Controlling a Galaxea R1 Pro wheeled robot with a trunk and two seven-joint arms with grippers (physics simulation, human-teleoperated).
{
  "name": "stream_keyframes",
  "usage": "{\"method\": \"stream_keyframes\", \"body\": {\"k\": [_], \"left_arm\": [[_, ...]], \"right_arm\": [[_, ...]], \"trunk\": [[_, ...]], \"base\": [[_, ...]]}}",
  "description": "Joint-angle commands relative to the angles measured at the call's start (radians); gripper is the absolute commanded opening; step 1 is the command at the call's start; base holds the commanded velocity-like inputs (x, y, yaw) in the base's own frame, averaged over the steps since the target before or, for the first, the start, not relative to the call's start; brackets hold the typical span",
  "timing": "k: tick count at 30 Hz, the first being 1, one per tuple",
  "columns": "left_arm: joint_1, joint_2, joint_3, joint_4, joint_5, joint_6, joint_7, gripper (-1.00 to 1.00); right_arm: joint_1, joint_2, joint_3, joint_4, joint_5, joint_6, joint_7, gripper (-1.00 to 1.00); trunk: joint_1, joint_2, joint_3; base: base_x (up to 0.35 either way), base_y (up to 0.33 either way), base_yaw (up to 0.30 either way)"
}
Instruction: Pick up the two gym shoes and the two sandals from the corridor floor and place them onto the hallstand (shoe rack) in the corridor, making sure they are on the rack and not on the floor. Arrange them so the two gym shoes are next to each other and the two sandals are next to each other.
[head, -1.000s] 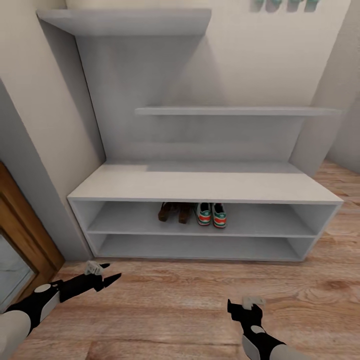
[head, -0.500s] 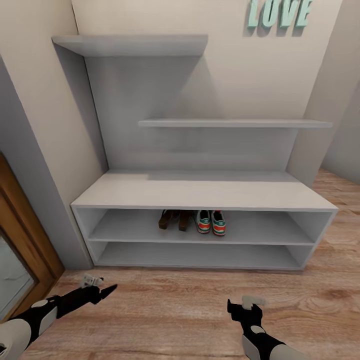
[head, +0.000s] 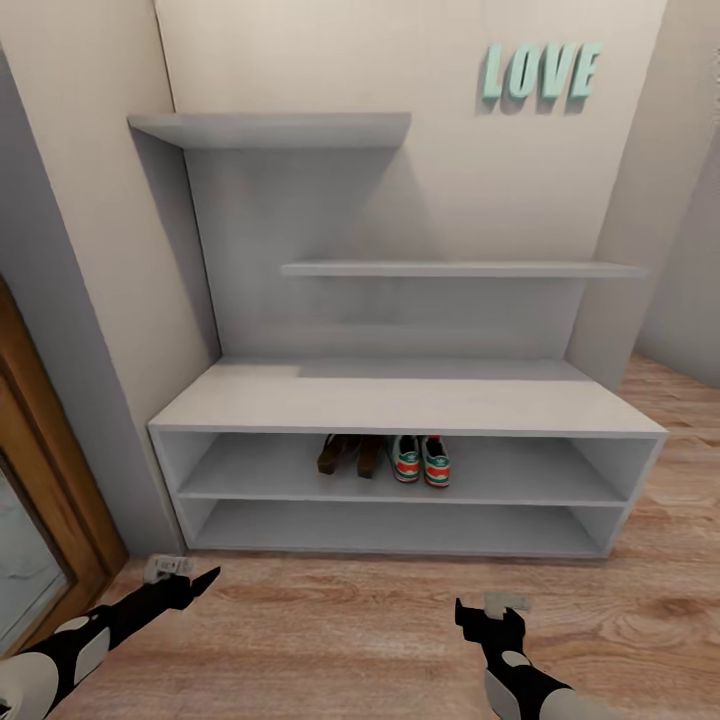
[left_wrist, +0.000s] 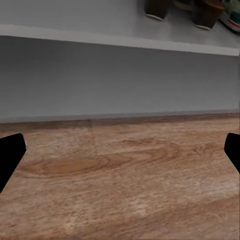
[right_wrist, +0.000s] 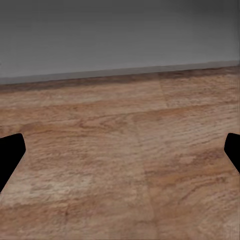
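Left claw (head: 195, 582) and right claw (head: 490, 612) both held low, fingers spread

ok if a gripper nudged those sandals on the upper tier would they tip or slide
Probably tip. The sandals show small raised heels in the left wrist view, so they likely rock on a narrow base. The hallstand shelf looks smooth, so a low push might slide them instead. The gym shoes sit close beside them and could get bumped.
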Motion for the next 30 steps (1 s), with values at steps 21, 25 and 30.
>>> {"method": "stream_keyframes", "body": {"k": [21, 25, 30], "left_arm": [[0.028, -0.029, -0.009, 0.001, 0.007, -0.004, 0.037, 1.0], [0.056, -0.028, -0.008, 0.0, 0.006, -0.005, 0.037, 1.0], [0.064, -0.028, -0.008, 0.0, 0.007, -0.005, 0.038, 1.0]], "right_arm": [[0.0, -0.002, -0.001, 0.002, -0.006, -0.003, -0.001, 1.0], [0.0, -0.001, -0.001, 0.002, -0.006, -0.003, -0.001, 1.0], [0.0, -0.001, -0.001, 0.002, -0.006, -0.003, -0.001, 1.0]], "trunk": [[-0.01, 0.014, 0.021], [-0.01, 0.014, 0.021], [-0.01, 0.014, 0.021]], "base": [[0.0, 0.0, 0.0], [0.0, 0.0, 0.0], [0.0, 0.0, 0.0]]}}
